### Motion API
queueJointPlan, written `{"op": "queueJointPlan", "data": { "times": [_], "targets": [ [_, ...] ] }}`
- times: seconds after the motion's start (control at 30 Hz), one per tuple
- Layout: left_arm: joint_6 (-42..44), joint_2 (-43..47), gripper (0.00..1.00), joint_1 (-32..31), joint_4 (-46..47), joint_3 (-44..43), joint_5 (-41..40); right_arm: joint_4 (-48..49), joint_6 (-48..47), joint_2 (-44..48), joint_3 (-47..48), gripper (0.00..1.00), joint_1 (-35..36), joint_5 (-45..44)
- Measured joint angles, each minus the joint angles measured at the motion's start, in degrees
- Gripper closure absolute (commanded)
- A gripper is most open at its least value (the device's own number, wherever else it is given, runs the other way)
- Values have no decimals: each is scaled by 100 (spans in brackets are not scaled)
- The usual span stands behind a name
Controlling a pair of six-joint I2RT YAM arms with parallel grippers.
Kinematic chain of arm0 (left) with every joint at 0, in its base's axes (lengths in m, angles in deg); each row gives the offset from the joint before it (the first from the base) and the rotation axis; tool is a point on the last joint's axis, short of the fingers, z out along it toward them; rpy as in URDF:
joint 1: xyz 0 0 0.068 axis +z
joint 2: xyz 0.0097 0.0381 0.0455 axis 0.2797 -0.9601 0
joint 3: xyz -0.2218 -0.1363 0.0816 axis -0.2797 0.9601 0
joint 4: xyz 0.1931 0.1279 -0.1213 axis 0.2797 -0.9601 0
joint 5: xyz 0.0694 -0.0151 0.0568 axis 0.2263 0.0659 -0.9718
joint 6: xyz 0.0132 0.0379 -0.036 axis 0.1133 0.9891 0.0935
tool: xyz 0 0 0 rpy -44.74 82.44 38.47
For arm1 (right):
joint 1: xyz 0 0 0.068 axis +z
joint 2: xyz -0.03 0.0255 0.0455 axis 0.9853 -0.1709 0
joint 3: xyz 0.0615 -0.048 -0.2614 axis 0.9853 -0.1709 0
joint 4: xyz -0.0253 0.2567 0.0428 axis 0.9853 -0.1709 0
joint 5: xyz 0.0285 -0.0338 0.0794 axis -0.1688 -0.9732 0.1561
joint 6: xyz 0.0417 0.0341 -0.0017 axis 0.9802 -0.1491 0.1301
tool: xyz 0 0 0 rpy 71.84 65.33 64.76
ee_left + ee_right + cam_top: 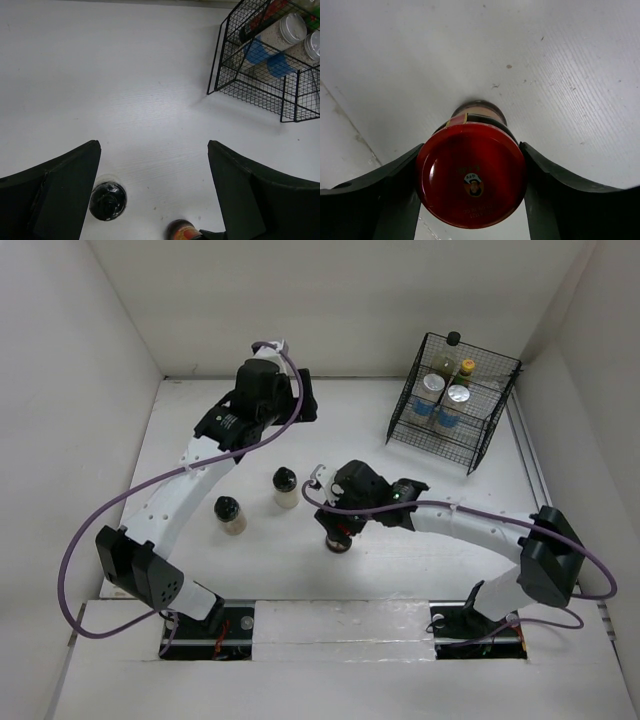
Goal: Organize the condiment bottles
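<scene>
The right pincer (470, 147) hangs at a slant over the red-lidded jar (470, 177). Its two fingers (380, 200) sit snug against opposite sides of the lid and look to be touching it on both sides. How hard it is squeezing, I can't say. The jar stands upright on the table (420, 565), near the middle and toward the front.

It looks to me like a glass jar with a metal screw lid: stiff, smooth-sided, probably fairly heavy for its size if it's full, and liable to break if dropped. The lid is broader than the neck under it and round, so a hold on its rim alone could let the jar swing or slip. I'd sooner see the fingers lower, square across the body.

Just to the left stand the two black-capped beige jars (286, 487), apart from each other. Beyond them the left pincer (152, 145) hovers over bare table, spread wide with nothing in it.

At the far right corner is the black wire basket (480, 455). It holds the two silver-lidded blue-label jars (457, 395), the yellow-capped bottle (466, 367) and the tall dark bottle (454, 339).
</scene>
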Motion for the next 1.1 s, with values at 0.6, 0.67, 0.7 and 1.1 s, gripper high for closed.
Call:
{"op": "queueJointPlan", "data": {
  "times": [0.6,0.67,0.7,1.1],
  "targets": [
    [-352,28,13,-337,367,656,997,-715,275,962,1366,70,-2518,-772],
    [-310,13,12,-470,433,651,1152,-656,186,984,1845,70,-3268,-955],
    [-275,9,12,-529,455,643,1211,-643,170,981,2068,70,-3611,-1019],
    [304,-144,10,-1279,533,343,1327,-831,90,-317,3744,71,-6153,-741]
  ]
}}
